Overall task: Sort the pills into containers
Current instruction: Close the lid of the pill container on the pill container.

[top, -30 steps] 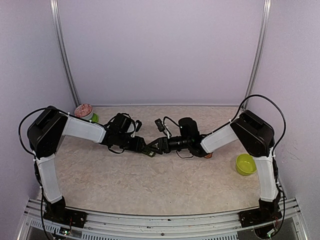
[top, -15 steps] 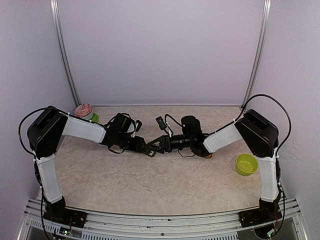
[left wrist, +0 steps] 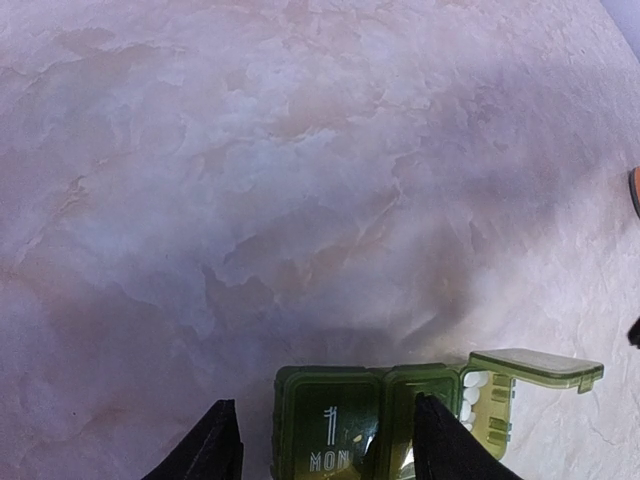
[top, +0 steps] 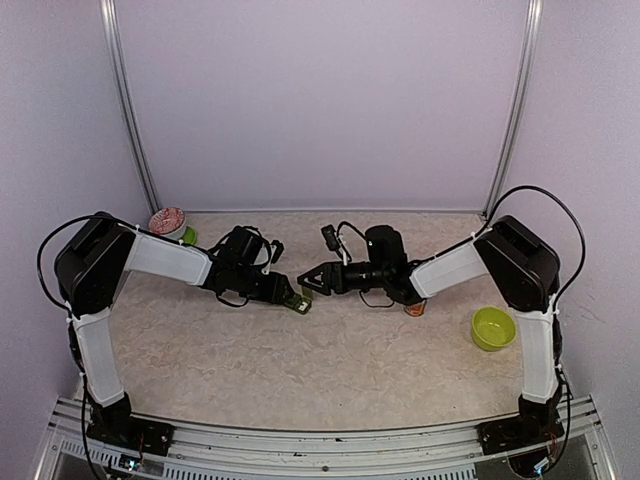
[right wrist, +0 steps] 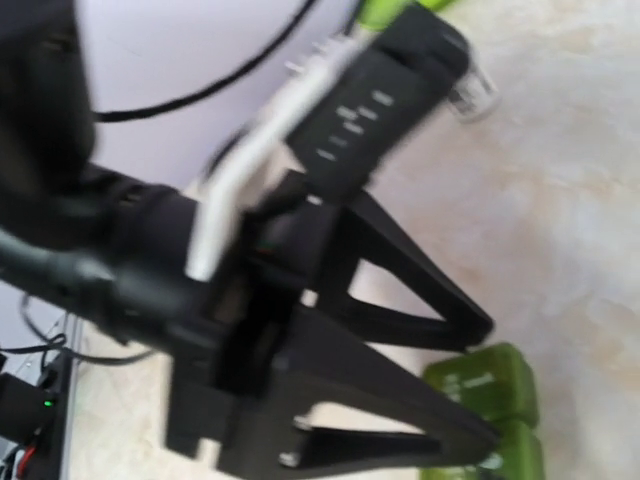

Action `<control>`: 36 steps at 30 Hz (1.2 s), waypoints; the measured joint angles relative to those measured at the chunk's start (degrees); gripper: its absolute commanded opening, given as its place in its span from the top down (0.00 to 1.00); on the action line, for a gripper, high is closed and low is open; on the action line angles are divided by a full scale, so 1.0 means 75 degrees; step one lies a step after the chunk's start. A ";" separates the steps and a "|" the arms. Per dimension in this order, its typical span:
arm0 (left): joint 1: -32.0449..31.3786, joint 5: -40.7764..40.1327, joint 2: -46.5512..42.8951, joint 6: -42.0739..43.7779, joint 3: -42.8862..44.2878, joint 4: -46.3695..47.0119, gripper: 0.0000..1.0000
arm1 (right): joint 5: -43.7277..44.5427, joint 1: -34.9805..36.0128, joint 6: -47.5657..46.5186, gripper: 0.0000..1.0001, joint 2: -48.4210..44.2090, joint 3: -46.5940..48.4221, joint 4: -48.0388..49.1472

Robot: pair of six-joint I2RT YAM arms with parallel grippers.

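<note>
Containers point(left wrist: 330, 440). Operator: State position and condition.

Technician: The containers rest on the desk point(top: 330, 370), well apart from the lime-green bowl point(top: 491, 328), on the bowl's left-arm side. The compartment marked MON is lidded. The middle compartment is partly hidden. The end compartment has its lid point(left wrist: 535, 365) swung open, and white pills point(left wrist: 475, 390) show inside it.

Operator: State each end effector.

Technician: The left end effector point(left wrist: 328, 405) sits over the containers on the side away from the bowl, fingers spread. Bare desk shows between one finger and the MON end, so it is not clamping the containers. The other finger overlaps the middle compartment; contact cannot be confirmed. The right end effector point(top: 306, 283) is just beside the containers on the bowl side. Its wrist view is blurred, but it is spread; I cannot tell whether it is carrying a pill.

Operator: Step in hand, and next move?

Technician: Judged as working the lid of the open end compartment, with two compartments yet to serve. An orange item point(top: 415, 308) lies between the containers and the bowl, nearer the bowl; its identity cannot be told. The next move probably calls for the right arm to deliver a pill or press the open lid shut. Either action needs exact fingertip placement on a small target. The containers look light and may slide, so the left arm should restrain them.
</note>
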 measured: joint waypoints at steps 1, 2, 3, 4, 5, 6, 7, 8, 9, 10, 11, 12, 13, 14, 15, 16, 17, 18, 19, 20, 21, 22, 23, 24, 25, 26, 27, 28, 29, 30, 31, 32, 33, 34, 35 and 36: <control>0.0003 0.0003 0.0000 0.0000 0.0000 0.0000 0.44 | 0.0009 -0.0006 0.0003 0.36 0.0090 0.0041 -0.0035; 0.0006 0.0003 0.0000 0.0000 0.0000 0.0000 0.44 | 0.0003 -0.0006 0.0000 0.36 0.0146 0.0061 -0.0079; 0.0009 0.0003 0.0000 0.0000 0.0000 0.0000 0.44 | -0.0006 -0.0012 -0.0012 0.36 0.0227 0.0102 -0.0143; 0.0009 0.0003 0.0000 0.0000 0.0000 0.0000 0.44 | -0.0026 -0.0012 -0.0023 0.37 0.0312 0.0163 -0.0239; 0.0009 0.0003 0.0000 0.0000 0.0000 0.0000 0.44 | -0.0050 -0.0012 -0.0038 0.37 0.0382 0.0213 -0.0300; 0.0009 0.0003 0.0000 0.0000 0.0000 0.0000 0.45 | -0.0073 -0.0012 -0.0050 0.38 0.0431 0.0248 -0.0356; 0.0009 0.0003 0.0000 0.0000 0.0000 0.0003 0.45 | -0.0114 -0.0012 -0.0058 0.38 0.0481 0.0283 -0.0405; 0.0009 0.0003 0.0000 0.0000 0.0000 0.0003 0.45 | -0.0146 -0.0012 -0.0073 0.39 0.0513 0.0297 -0.0434; 0.0009 0.0003 0.0000 0.0000 0.0000 0.0003 0.45 | -0.0181 -0.0012 -0.0087 0.39 0.0527 0.0297 -0.0466; 0.0009 0.0003 0.0000 0.0000 0.0000 0.0006 0.45 | -0.0221 -0.0009 -0.0108 0.40 0.0533 0.0297 -0.0490; 0.0009 0.0003 0.0000 0.0000 0.0000 0.0006 0.45 | -0.0262 -0.0006 -0.0134 0.41 0.0539 0.0297 -0.0495; 0.0009 0.0003 0.0000 -0.0003 0.0000 0.0003 0.46 | -0.0291 0.0000 -0.0152 0.42 0.0542 0.0300 -0.0498; 0.0009 0.0003 0.0000 -0.0003 0.0000 0.0006 0.46 | -0.0323 0.0006 -0.0181 0.43 0.0548 0.0300 -0.0498; 0.0009 0.0003 0.0000 0.0000 0.0000 0.0006 0.46 | -0.0358 0.0012 -0.0201 0.44 0.0562 0.0303 -0.0498; 0.0009 0.0006 0.0000 -0.0003 0.0000 0.0006 0.46 | -0.0402 0.0026 -0.0213 0.45 0.0580 0.0315 -0.0510; 0.0009 0.0006 0.0000 -0.0003 0.0000 0.0006 0.46 | -0.0437 0.0038 -0.0224 0.46 0.0603 0.0326 -0.0516; 0.0009 0.0009 0.0000 -0.0003 0.0000 0.0006 0.46 | -0.0472 0.0052 -0.0230 0.47 0.0629 0.0332 -0.0516; 0.0009 0.0009 0.0000 -0.0003 0.0000 0.0006 0.46 | -0.0504 0.0073 -0.0239 0.49 0.0656 0.0332 -0.0519; 0.0012 0.0012 0.0000 0.0000 0.0000 0.0006 0.46 | -0.0542 0.0090 -0.0248 0.51 0.0688 0.0332 -0.0522; 0.0015 0.0015 0.0000 0.0000 0.0000 0.0006 0.46 | -0.0568 0.0111 -0.0251 0.52 0.0720 0.0341 -0.0525; 0.0020 0.0015 0.0000 0.0000 0.0000 0.0006 0.46 | -0.0595 0.0128 -0.0259 0.53 0.0752 0.0356 -0.0536; 0.0026 0.0017 0.0000 -0.0003 0.0000 0.0006 0.46 | -0.0615 0.0149 -0.0262 0.55 0.0787 0.0373 -0.0557; 0.0035 0.0020 0.0000 -0.0003 0.0000 0.0006 0.46 | -0.0629 0.0166 -0.0268 0.57 0.0819 0.0385 -0.0577; 0.0044 0.0023 0.0000 -0.0003 0.0000 0.0006 0.46 | -0.0638 0.0184 -0.0268 0.58 0.0845 0.0391 -0.0589; 0.0050 0.0023 0.0000 0.0000 0.0000 0.0006 0.46 | -0.0641 0.0195 -0.0277 0.59 0.0863 0.0399 -0.0600; 0.0052 0.0023 0.0000 0.0000 0.0000 0.0006 0.46 | -0.0644 0.0207 -0.0271 0.60 0.0880 0.0408 -0.0615; 0.0052 0.0020 0.0000 0.0000 0.0000 0.0003 0.46 | -0.0641 0.0216 -0.0262 0.61 0.0903 0.0414 -0.0627; 0.0052 0.0020 0.0000 0.0000 0.0000 0.0003 0.46 | -0.0641 0.0224 -0.0248 0.62 0.0918 0.0417 -0.0638; 0.0055 0.0023 0.0000 0.0000 0.0000 0.0003 0.46 | -0.0641 0.0227 -0.0248 0.62 0.0938 0.0431 -0.0664; 0.0055 0.0023 0.0000 0.0000 0.0000 0.0003 0.46 | -0.0635 0.0233 -0.0254 0.63 0.0970 0.0478 -0.0717; 0.0055 0.0023 0.0000 0.0000 0.0000 0.0003 0.46 | -0.0629 0.0233 -0.0262 0.63 0.1014 0.0545 -0.0807; 0.0055 0.0023 0.0000 0.0000 0.0000 0.0003 0.46 | -0.0627 0.0236 -0.0283 0.63 0.1049 0.0595 -0.0863; 0.0055 0.0023 0.0000 0.0000 0.0000 0.0000 0.46 | -0.0629 0.0236 -0.0315 0.63 0.1078 0.0664 -0.0944; 0.0058 0.0023 0.0000 0.0000 0.0003 0.0003 0.46 | -0.0612 0.0242 -0.0353 0.63 0.1093 0.0734 -0.1020; 0.0058 0.0023 0.0000 0.0000 0.0000 0.0003 0.46 | -0.0589 0.0251 -0.0405 0.64 0.1105 0.0810 -0.1113; 0.0058 0.0023 0.0000 0.0003 0.0003 0.0003 0.46 | -0.0557 0.0259 -0.0437 0.64 0.1119 0.0880 -0.1218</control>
